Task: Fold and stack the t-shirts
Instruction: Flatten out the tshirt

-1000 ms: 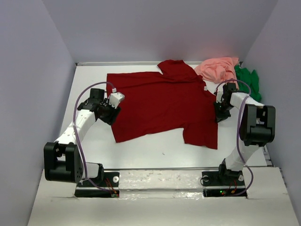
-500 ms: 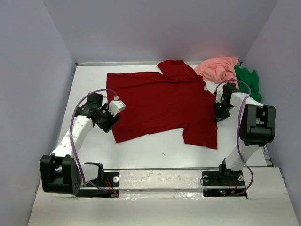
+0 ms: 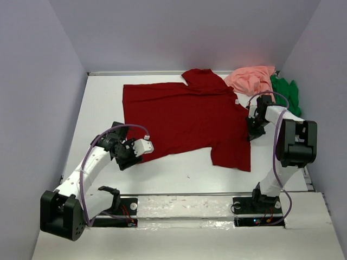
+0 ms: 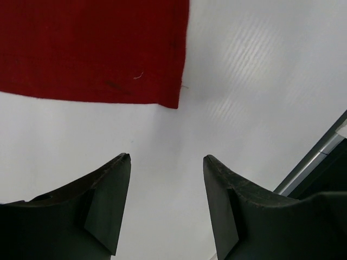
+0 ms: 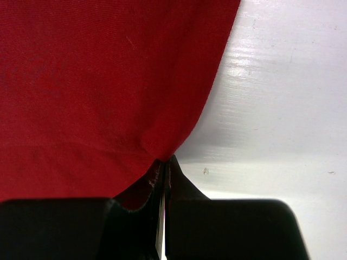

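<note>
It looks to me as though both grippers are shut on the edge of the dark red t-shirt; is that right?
Not quite: only the right gripper is shut on the edge of the dark red t-shirt. The left wrist view shows the left gripper open above the table, short of the shirt's corner.

A glossy white table (image 3: 181, 174) sits enclosed by plain pale lilac-grey walls (image 3: 184, 32).

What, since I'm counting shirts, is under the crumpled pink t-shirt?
The salmon pink t-shirt lies bunched in the far right corner; the bright green t-shirt shows beside it, its edge apparently running beneath. Anything else under the heap is hidden.
</note>
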Robot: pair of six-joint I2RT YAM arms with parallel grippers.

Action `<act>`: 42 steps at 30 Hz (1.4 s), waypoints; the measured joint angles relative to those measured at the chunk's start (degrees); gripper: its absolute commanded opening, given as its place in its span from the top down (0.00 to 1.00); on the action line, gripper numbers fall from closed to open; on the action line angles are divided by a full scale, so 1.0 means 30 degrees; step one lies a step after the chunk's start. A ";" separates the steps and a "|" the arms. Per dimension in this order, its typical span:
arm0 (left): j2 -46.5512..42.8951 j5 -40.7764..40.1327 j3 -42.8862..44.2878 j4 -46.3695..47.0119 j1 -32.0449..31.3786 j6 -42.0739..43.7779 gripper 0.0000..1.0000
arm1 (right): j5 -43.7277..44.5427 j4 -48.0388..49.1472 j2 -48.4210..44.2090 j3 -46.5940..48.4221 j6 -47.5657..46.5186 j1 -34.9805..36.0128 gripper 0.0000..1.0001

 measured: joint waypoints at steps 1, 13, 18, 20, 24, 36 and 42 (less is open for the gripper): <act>0.0000 0.0131 -0.0058 0.0007 -0.0495 -0.0007 0.34 | 0.0000 0.0000 0.0000 0.0000 0.0000 0.0000 1.00; 0.1974 -0.0568 -0.0656 0.1785 -0.4801 -0.1202 0.36 | 0.0022 -0.0051 0.0080 0.0073 0.0007 0.0000 1.00; 0.3534 -0.2397 -0.1566 0.3191 -0.5275 -0.1829 0.37 | 0.0022 -0.0051 0.0109 0.0102 0.0000 0.0000 1.00; 0.3745 -0.3198 -0.2011 0.3672 -0.5333 -0.2084 0.38 | 0.0022 -0.0051 0.0109 0.0102 0.0000 0.0000 1.00; 0.3730 -0.4248 -0.2208 0.4466 -0.5333 -0.2368 0.40 | 0.0022 -0.0051 0.0117 0.0102 0.0000 0.0000 1.00; 0.3657 -0.5297 -0.2208 0.6149 -0.5333 -0.2805 0.44 | 0.0022 -0.0051 0.0124 0.0109 -0.0007 0.0000 1.00; 0.3789 -0.5209 -0.2215 0.6280 -0.5355 -0.2834 0.44 | 0.0022 -0.0051 0.0124 0.0109 -0.0015 0.0000 1.00</act>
